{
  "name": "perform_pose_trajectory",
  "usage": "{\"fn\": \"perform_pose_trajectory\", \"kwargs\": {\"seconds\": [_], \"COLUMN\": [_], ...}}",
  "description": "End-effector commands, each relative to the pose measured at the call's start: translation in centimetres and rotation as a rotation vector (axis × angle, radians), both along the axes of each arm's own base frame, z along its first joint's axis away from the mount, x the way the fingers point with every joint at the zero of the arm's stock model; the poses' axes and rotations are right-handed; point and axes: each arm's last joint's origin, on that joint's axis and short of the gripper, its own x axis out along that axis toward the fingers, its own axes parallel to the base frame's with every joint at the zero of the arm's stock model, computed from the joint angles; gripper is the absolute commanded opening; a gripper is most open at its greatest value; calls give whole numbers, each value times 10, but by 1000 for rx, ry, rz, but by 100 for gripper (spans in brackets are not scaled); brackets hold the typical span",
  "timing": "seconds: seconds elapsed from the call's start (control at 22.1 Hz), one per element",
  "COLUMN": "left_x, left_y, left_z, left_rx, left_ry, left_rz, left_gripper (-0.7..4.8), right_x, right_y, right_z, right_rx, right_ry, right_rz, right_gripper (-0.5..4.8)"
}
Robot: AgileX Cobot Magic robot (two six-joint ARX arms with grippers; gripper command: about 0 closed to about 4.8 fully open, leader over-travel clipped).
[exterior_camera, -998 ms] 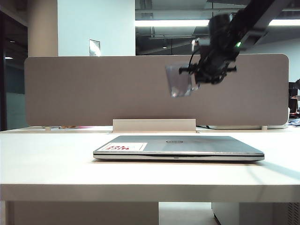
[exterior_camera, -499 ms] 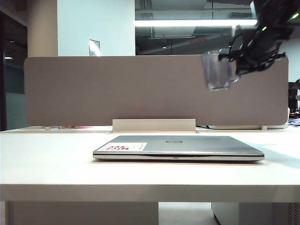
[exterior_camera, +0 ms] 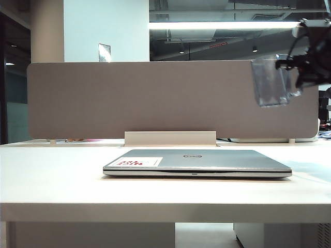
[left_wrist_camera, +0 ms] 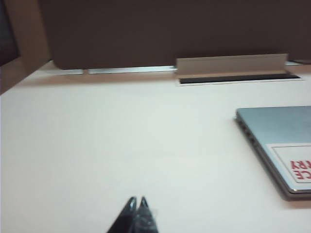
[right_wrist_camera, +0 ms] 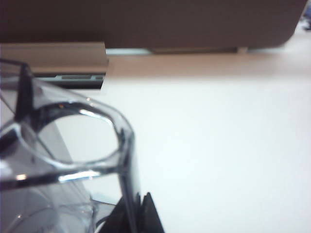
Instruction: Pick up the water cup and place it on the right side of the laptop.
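Gripping one water cup, the right gripper hangs over bare table to the right of one laptop; left gripper jaws clenched.

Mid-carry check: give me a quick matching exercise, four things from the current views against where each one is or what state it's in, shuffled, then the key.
Things:
1. water cup
2. laptop
3. left gripper
4. right gripper

States:
A. lid closed, lying flat on the table
B. shut on nothing, low over bare table beside the laptop
C. held in the air, high at the exterior view's right
D. shut on the cup's handle

Pairs: 1-C, 2-A, 3-B, 4-D
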Motion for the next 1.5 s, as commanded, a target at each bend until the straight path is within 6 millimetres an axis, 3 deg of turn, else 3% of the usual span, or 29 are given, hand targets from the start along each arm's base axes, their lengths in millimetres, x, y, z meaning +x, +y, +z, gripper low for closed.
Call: {"fn": "perform_pose_trajectory", "kwargs": {"seconds": [0.05, 0.23, 0.63, 1.0, 1.5], "left_x": [0, 0, 0, 0, 0], "left_y": [0, 0, 0, 0, 0], "left_z": [2, 1, 0, -1, -1], "left_rx": [-4, -4, -4, -4, -4], "left_ry": [-8, -6, 11, 19, 18], "left_rz": [-14, -13, -14, -14, -14], "left_gripper": [-6, -6, -6, -6, -6], "right_x": [-19, -47, -86, -86, -70], "right_y": [-6, -19, -42, -43, -46], "right_z": [-5, -29, -64, -68, -100], "right_rx": [32, 42, 40, -7, -3], "right_ry": [-59, -13, 11, -13, 2], "right_rz": [1, -17, 7, 96, 96], "right_gripper": [-4, -4, -4, -4, -4]}}
